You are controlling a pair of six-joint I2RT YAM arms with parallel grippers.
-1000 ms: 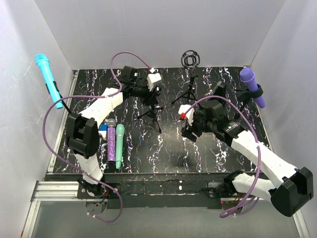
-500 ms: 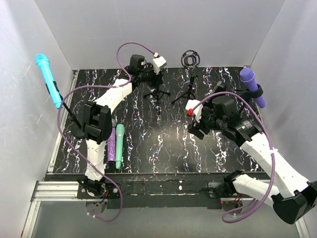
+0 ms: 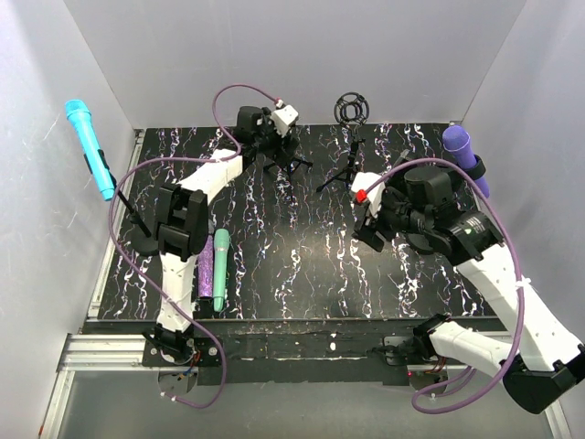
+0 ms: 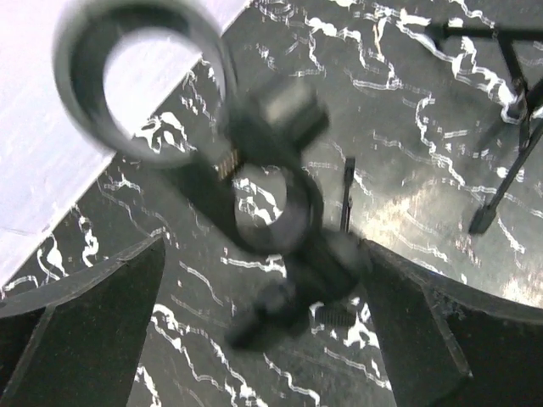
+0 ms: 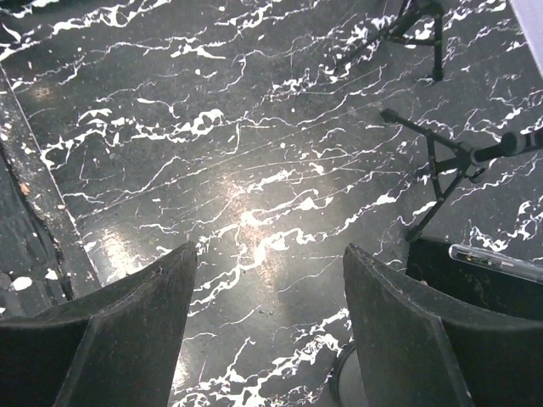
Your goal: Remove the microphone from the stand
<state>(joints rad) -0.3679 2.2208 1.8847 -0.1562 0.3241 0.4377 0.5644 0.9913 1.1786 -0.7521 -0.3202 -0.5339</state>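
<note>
A cyan microphone [image 3: 88, 144] sits in a stand's clip at the left wall. A purple microphone [image 3: 464, 157] sits in a clip at the right wall. My left gripper [image 3: 278, 144] [image 4: 263, 248] is open at the back of the table. Between its fingers [image 4: 93, 326], blurred, stands an empty black tripod stand [image 3: 289, 170] with ring clips [image 4: 270, 212]; I see no contact. My right gripper [image 3: 370, 222] [image 5: 270, 254] hangs open over bare tabletop, holding nothing.
A green microphone [image 3: 220, 265] and a glittery purple one [image 3: 206, 267] lie on the table at the left. Another tripod with a round shock mount [image 3: 351, 110] stands at the back centre. Tripod legs [image 5: 450, 161] show near the right gripper.
The left arm swung the small tripod stand toward the back wall, then opened its jaws around it. The right arm rose.
</note>
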